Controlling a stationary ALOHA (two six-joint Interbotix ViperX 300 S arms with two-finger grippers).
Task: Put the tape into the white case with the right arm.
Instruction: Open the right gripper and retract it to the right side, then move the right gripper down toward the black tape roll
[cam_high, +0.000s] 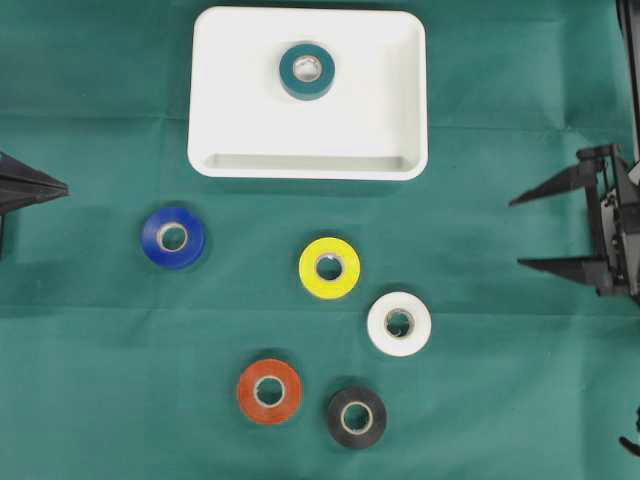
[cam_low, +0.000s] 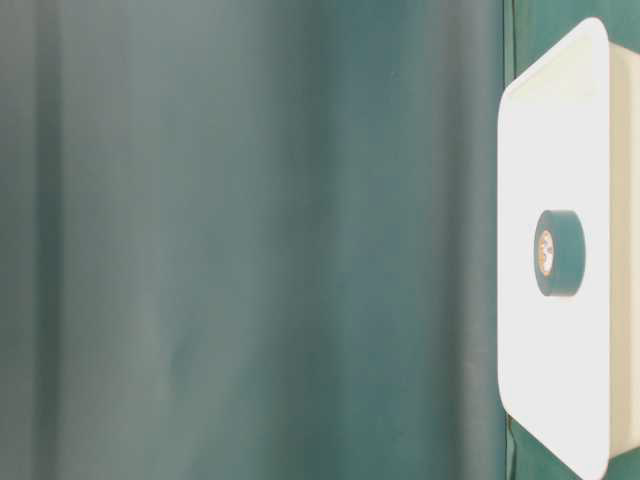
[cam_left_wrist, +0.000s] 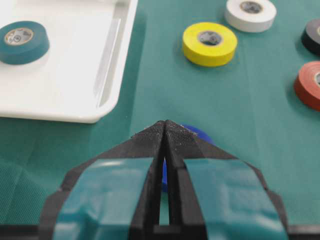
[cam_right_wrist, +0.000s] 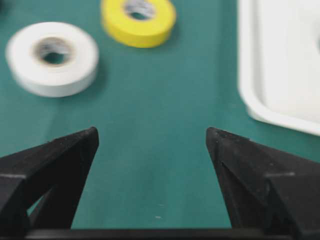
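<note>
The white case (cam_high: 230, 60) lies at the top middle of the green cloth with a teal tape roll (cam_high: 307, 71) flat inside it; both also show in the table-level view, the case (cam_low: 560, 120) and the roll (cam_low: 559, 253). On the cloth lie a blue roll (cam_high: 172, 237), a yellow roll (cam_high: 329, 267), a white roll (cam_high: 399, 323), an orange roll (cam_high: 269, 391) and a black roll (cam_high: 357, 417). My right gripper (cam_high: 518, 232) stands open and empty at the right edge, right of the white roll (cam_right_wrist: 52, 58). My left gripper (cam_high: 64, 186) is shut at the left edge.
Green cloth covers the table. In the left wrist view the case rim (cam_left_wrist: 107, 95) lies ahead to the left, and the blue roll (cam_left_wrist: 200, 132) peeks out behind the shut left gripper (cam_left_wrist: 165, 122). The case corner (cam_right_wrist: 250, 100) is at upper right in the right wrist view.
</note>
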